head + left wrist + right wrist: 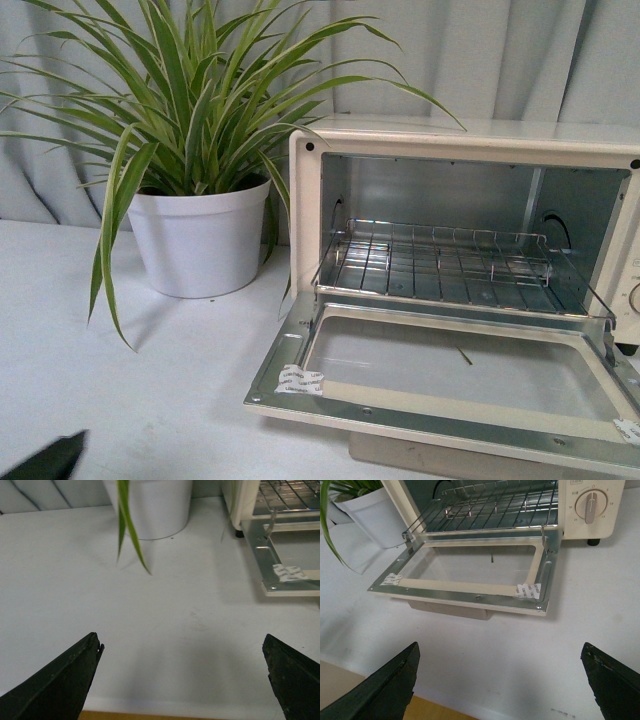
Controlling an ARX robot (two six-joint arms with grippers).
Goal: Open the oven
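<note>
The oven [470, 135] stands on the white bench [150, 400] just beside the plant pot [200, 235], on the pot's right as the robot faces it. Its door [470, 596] is already dropped flat, so the task looks done.

By its looks the oven is a stiff sheet-metal box, probably heavy enough to stay put on its feet. The door is the delicate part: a glass pane in a metal frame, hinged at the bottom edge. The sensible place to hold is the cream bar handle [450, 611], which now sits under the door's free edge, the edge farthest from the oven's back wall. The painted handle is likely smooth and a little slippery, so it wants a square pinch, not a grip on the glass.

The body is cream-white, with a shiny interior, a wire rack [440, 260] and a dial [590, 505] on the side away from the pot. Taped labels [527, 590] sit on the door's corners.

The left tool [182, 642] is spread wide and empty over bare bench, short of the pot. The right tool [500, 650] is likewise spread and empty, well apart from the pot, off the door's free edge.
</note>
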